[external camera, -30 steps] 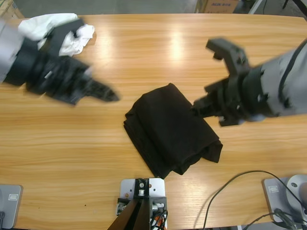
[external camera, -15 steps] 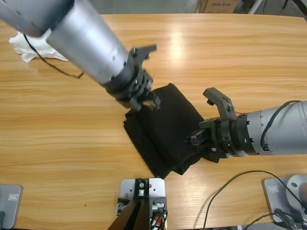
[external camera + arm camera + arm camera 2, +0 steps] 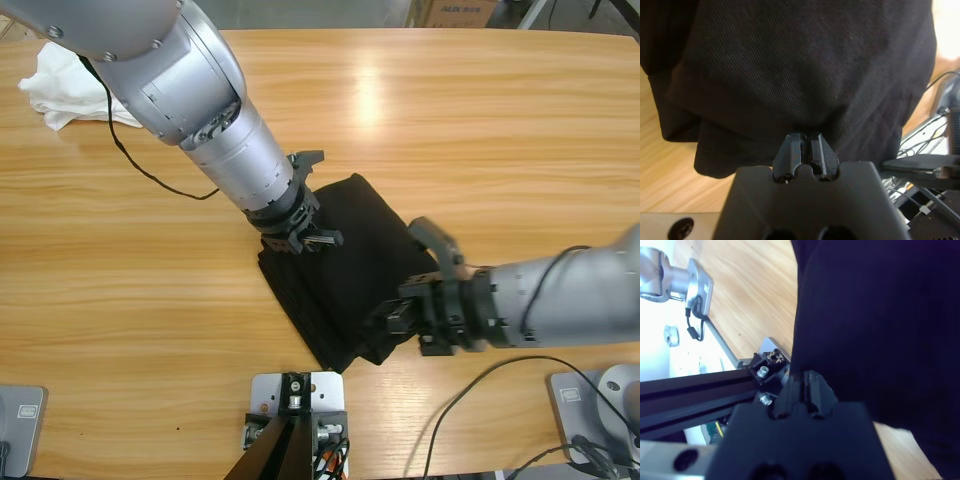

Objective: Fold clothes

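Note:
The black shirt (image 3: 350, 270) lies folded into a thick bundle near the table's front middle. My left gripper (image 3: 310, 238) comes in from the upper left and sits at the bundle's upper-left edge. In the left wrist view its jaws (image 3: 805, 137) are shut, just above the shirt (image 3: 805, 65). My right gripper (image 3: 385, 322) reaches in from the right to the bundle's lower-right corner. Its jaws (image 3: 802, 375) are shut at the edge of the cloth (image 3: 880, 315). A bundle of white garments (image 3: 60, 85) lies at the table's far-left back corner.
The wooden table (image 3: 500, 120) stretches bare to the right and back. A black cable (image 3: 480, 390) loops past the front edge at the right. A cardboard box (image 3: 455, 12) stands beyond the far edge.
The left arm swung from the far left, near the white garments, across to the shirt's upper-left edge. The right gripper dropped forward and left to the shirt's lower-right corner.

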Motion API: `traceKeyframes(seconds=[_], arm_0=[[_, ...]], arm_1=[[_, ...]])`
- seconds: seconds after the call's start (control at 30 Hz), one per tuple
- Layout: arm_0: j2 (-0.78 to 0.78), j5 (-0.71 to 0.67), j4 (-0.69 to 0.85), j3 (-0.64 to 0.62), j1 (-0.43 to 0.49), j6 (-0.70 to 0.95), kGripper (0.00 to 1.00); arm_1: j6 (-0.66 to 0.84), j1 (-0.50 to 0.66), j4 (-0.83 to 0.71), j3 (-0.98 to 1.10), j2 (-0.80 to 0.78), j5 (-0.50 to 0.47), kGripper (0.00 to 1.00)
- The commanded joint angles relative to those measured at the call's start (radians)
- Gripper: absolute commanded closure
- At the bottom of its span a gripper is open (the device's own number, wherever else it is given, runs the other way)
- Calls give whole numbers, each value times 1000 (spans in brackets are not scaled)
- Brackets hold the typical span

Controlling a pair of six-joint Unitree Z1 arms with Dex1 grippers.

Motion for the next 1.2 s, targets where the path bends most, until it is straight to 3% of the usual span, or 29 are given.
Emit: traceKeyframes(seconds=[0.03,0.2,0.5,0.6,0.7,0.83,1.0,1.1,1.2], arm_0=[[55,12,-11,42,-8,-26,1000],[-16,15,-6,125,-8,-26,1000],[-148,27,-6,275,-8,-31,1000],[-296,44,-5,288,-15,-40,1000],[-374,52,-10,274,-27,-38,1000],[-303,54,-34,252,-68,76,1000],[-174,52,-217,244,-117,101,1000],[-119,70,-310,234,-155,156,1000],[-91,94,-321,237,-186,220,1000]], arm_1=[[7,11,-117,72,155,21,1000],[19,12,42,89,-7,-70,1000],[22,11,195,84,-149,-124,1000],[-7,11,409,-28,-338,-168,1000],[-73,8,547,-143,-399,-160,1000],[-222,-225,459,-153,-261,54,1000],[-350,-439,180,-194,124,391,1000],[-380,-476,156,-270,264,429,1000],[-394,-504,156,-294,303,418,1000]])
